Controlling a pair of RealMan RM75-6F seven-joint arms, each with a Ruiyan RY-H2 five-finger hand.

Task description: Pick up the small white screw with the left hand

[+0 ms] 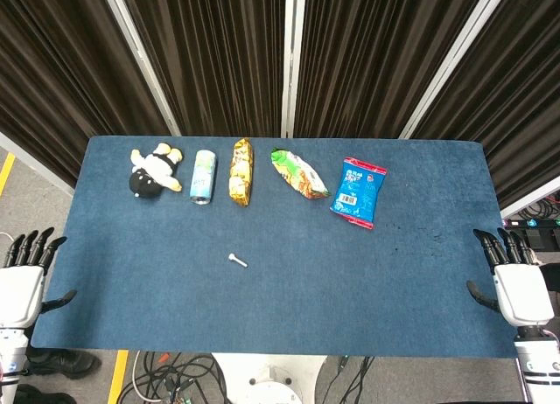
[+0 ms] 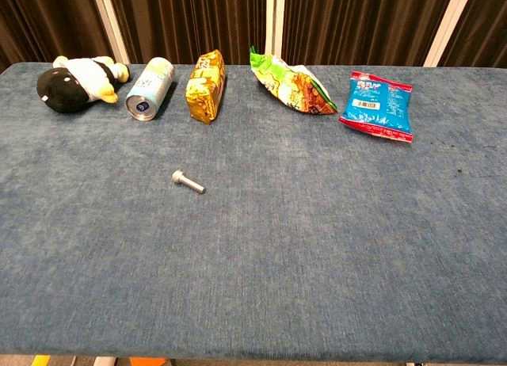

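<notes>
The small white screw (image 1: pixel 238 261) (image 2: pixel 188 181) lies on its side on the blue table cloth, left of centre and nearer the front edge. My left hand (image 1: pixel 24 277) hangs off the table's left front corner, fingers straight and apart, holding nothing, well to the left of the screw. At the right front corner my right hand (image 1: pixel 514 280) is likewise spread and empty. Neither hand shows in the chest view.
A row of items runs along the far side of the table (image 1: pixel 402 308): a plush toy (image 1: pixel 154 170), a can (image 1: pixel 203 177) on its side, a yellow snack pack (image 1: pixel 241 170), a green snack bag (image 1: pixel 298 173) and a blue packet (image 1: pixel 359 191).
</notes>
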